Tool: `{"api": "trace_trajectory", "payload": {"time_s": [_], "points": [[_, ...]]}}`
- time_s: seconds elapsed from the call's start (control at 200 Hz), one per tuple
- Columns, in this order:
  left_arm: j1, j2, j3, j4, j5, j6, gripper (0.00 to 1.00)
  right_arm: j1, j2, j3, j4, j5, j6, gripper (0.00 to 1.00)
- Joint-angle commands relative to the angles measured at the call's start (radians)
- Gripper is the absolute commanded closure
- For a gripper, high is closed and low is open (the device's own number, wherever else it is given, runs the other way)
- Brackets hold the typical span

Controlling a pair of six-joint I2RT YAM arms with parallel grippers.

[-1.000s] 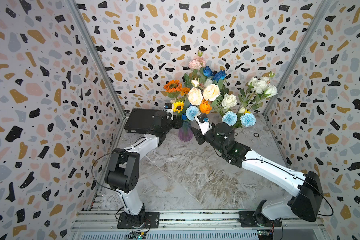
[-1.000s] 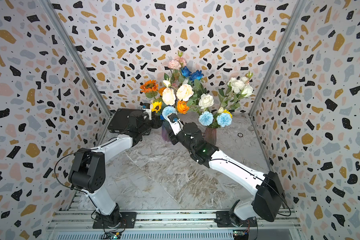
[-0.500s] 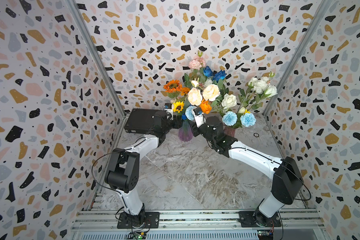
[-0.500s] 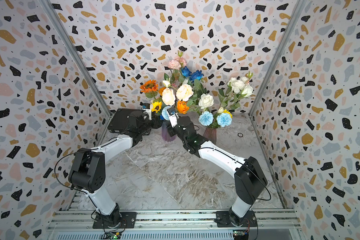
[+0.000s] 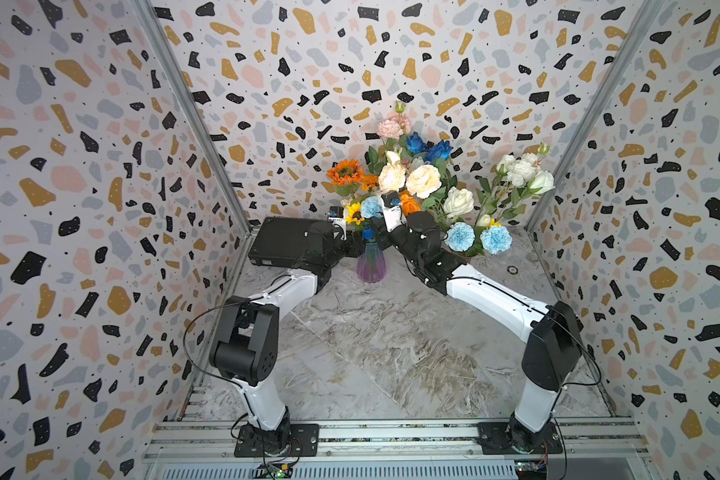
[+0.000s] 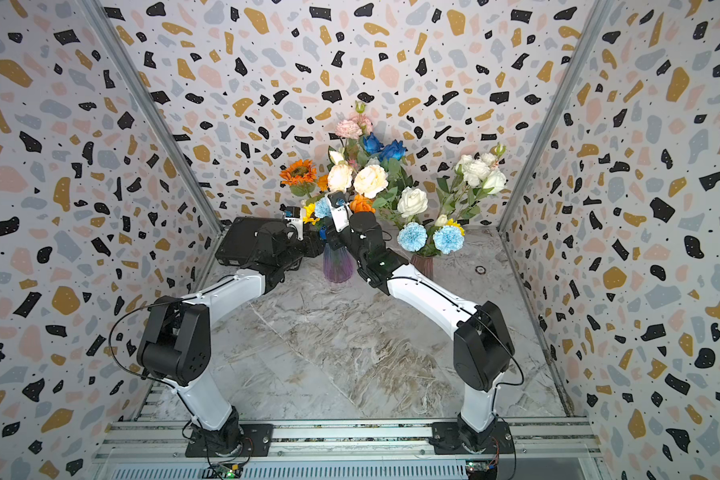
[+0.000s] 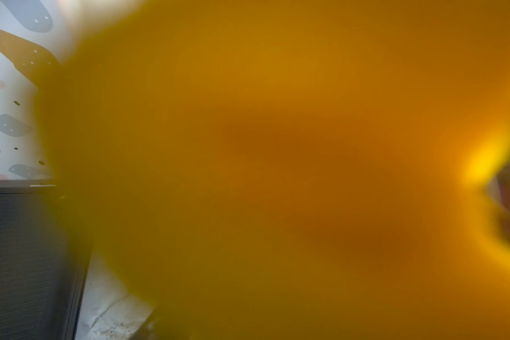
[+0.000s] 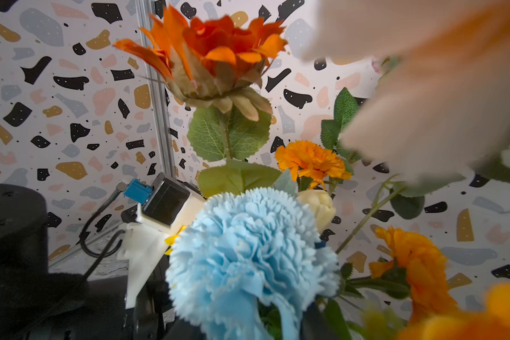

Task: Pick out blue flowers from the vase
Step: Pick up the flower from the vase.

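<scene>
at the vase [image 5: 370,266] neck | left gripper [image 5: 352,244] and right gripper [image 5: 378,227] near a pale blue flower [image 5: 371,206]; grasp of either can't be made out

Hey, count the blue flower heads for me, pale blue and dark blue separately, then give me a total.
Pale blue pom-pom heads: 3
Deep blue roses: 2
Total: 5
A small dark blue spot at the neck of the purple vase is too small to identify, so it is not counted.
</scene>
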Motion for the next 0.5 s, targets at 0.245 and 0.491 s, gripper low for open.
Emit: {"api": "trace_trajectory", "payload": {"time_s": [0.245, 0.491], "points": [[-0.004, 0.031, -0.020, -0.014, 0.019, 0.014, 0.38, -0.031, 0.065, 0.128, -0.070, -0.027, 0.006, 0.42], [-0.003, 0.040, -0.016, -0.010, 0.019, 0.013, 0.38, -0.057, 0.084, 0.156, -0.035, -0.032, 0.026, 0.57]]}}
